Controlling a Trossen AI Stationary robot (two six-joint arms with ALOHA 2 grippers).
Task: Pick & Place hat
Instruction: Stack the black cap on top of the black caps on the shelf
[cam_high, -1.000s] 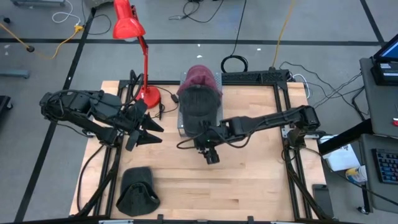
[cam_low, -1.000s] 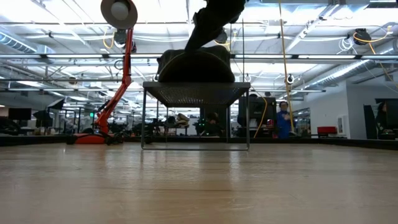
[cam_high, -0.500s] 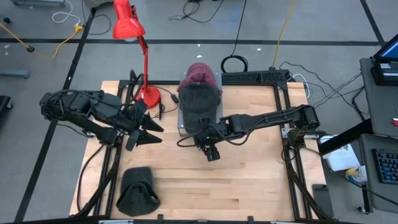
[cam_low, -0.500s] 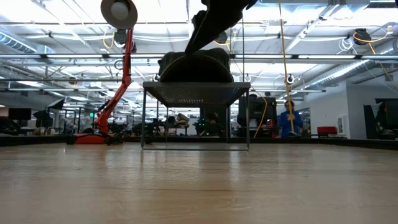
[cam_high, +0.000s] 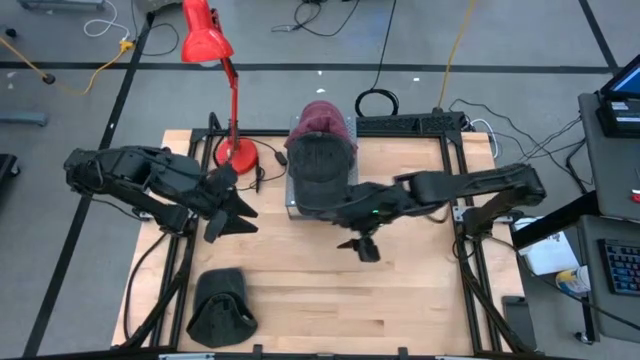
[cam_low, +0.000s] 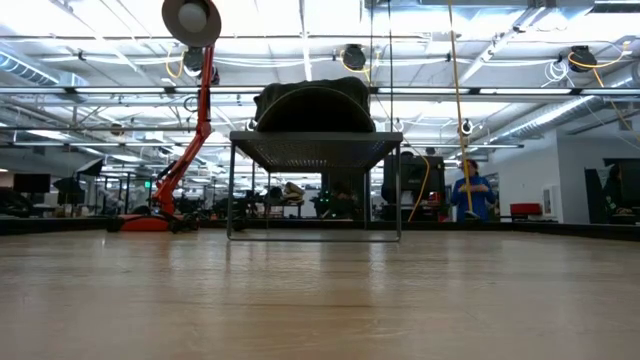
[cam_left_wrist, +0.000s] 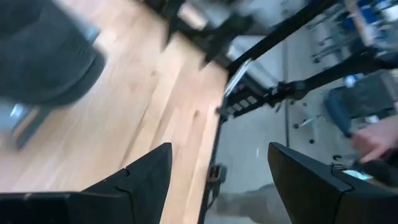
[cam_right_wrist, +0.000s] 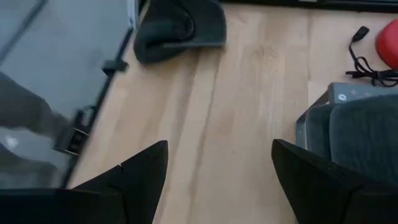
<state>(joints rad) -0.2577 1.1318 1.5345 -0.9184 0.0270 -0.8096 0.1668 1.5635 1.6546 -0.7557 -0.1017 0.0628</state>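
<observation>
A dark hat (cam_high: 320, 165) sits crown-up on a grey mesh rack (cam_high: 350, 130) at the table's far middle, with a maroon hat (cam_high: 322, 118) behind it. In the low view the dark hat (cam_low: 312, 105) tops the rack (cam_low: 315, 142). Another dark cap (cam_high: 222, 305) lies flat on the near left of the table, also seen as the cap (cam_right_wrist: 180, 28). My right gripper (cam_high: 340, 233) (cam_right_wrist: 217, 158) is open beside the rack's near edge, with nothing between its fingers. My left gripper (cam_high: 240, 210) (cam_left_wrist: 217, 158) hangs open left of the rack.
A red desk lamp (cam_high: 228, 100) stands at the far left of the table, its cable (cam_high: 262, 170) trailing by the rack. Black frame rails (cam_high: 465, 230) run along the table's sides. Bare wood (cam_high: 400, 300) lies to the near right. A person (cam_low: 470, 190) stands in the room beyond.
My right gripper has drawn back from the top of the dark hat on the rack, moving slightly toward the table's right and rising out of the low view. The dark hat has stayed on the rack.
</observation>
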